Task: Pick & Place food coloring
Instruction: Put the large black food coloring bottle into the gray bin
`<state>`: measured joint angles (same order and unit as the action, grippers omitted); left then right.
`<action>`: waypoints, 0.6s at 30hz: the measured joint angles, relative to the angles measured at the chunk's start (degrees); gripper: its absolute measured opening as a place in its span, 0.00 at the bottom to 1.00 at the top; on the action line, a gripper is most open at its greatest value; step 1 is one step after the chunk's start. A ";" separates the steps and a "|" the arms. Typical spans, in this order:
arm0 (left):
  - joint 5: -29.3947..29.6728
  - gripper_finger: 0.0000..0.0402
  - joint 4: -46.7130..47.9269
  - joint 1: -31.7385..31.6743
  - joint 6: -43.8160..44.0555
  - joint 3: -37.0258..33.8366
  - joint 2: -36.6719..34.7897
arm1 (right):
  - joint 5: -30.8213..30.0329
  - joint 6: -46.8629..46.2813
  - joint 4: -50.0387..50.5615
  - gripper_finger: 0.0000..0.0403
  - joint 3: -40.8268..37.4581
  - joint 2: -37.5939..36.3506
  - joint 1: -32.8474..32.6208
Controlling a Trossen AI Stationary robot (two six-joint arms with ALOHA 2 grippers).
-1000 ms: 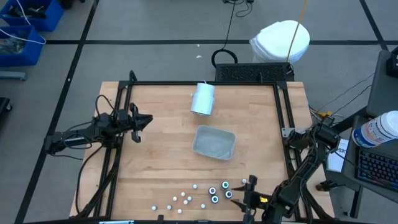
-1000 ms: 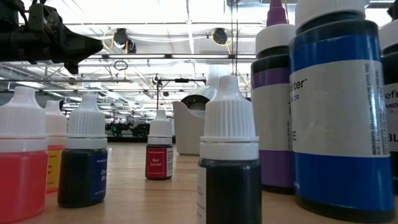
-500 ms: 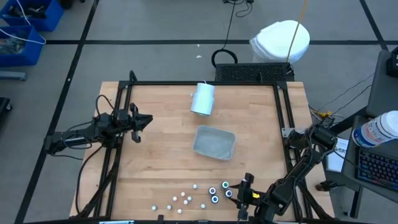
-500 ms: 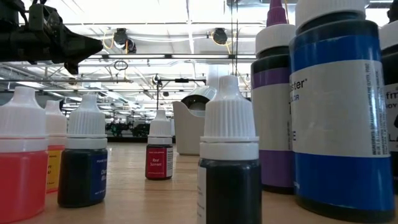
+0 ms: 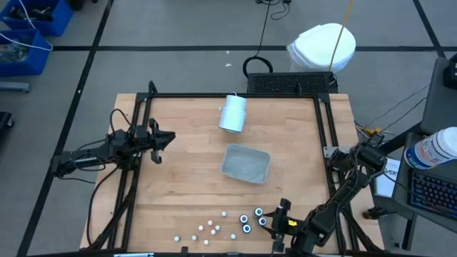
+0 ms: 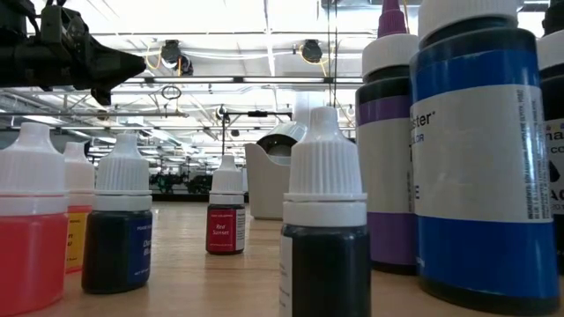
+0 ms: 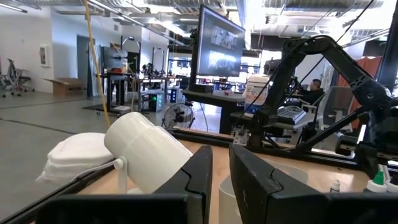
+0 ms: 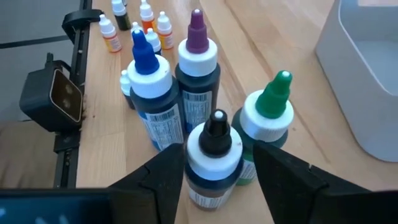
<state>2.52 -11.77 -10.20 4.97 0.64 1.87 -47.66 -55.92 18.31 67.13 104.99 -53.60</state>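
Note:
The food coloring stands near the table's front edge. Larger bottles (image 5: 251,219) have blue (image 8: 149,99), purple (image 8: 198,74), green (image 8: 267,118) and black-tipped (image 8: 214,155) caps. Tiny white-capped ones (image 5: 207,228) stand to their left. My right gripper (image 5: 277,217) is open at the cluster's right side, one finger on either side of the black-tipped bottle (image 8: 217,165). My left gripper (image 5: 163,139) hangs over the table's left side, its fingers (image 7: 199,171) nearly together on nothing. My right gripper slants down from the table's right, one finger on each side of the black-tipped bottle's body. One finger (image 8: 166,173) lies close against the bottle's side (image 8: 191,177); whether it touches, I cannot tell. The bottle stands upright on the table.
A pale grey-blue tray (image 5: 246,163) sits at the table's middle, and a white cylinder (image 5: 232,113) lies beyond it near the far edge. A black frame rail (image 5: 325,143) runs along the table's sides. The green and blue bottles crowd right behind the black-tipped one.
My right gripper has swung a little toward the table's left, closer to the large bottles. In the low view, the label of a bottle at the picture's right edge has shifted.

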 joint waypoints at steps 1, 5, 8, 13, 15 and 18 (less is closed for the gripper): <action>0.00 0.15 0.00 0.00 0.00 0.00 0.00 | 0.00 0.02 0.00 0.42 0.00 0.00 0.00; 0.00 0.15 -0.02 0.00 -0.02 0.00 0.00 | 0.03 0.20 -0.05 0.35 -0.03 0.00 0.00; 0.00 0.15 -0.02 0.00 -0.04 0.00 0.00 | 1.15 -0.30 -0.48 0.30 -0.84 -0.07 -0.01; 0.02 0.15 -0.02 0.00 -0.07 0.00 0.00 | 0.92 -0.37 -0.70 0.25 -1.50 -0.13 -0.02; 0.02 0.15 -0.02 0.00 -0.07 0.00 0.00 | 1.01 -0.37 -0.68 0.25 -1.52 -0.26 -0.02; 0.02 0.15 -0.02 0.00 -0.07 0.00 0.00 | 1.22 -0.22 -1.18 0.26 -1.53 -0.26 -0.06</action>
<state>2.55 -11.79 -10.20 4.91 0.64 1.87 -46.44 -56.14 17.12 65.60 104.73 -53.67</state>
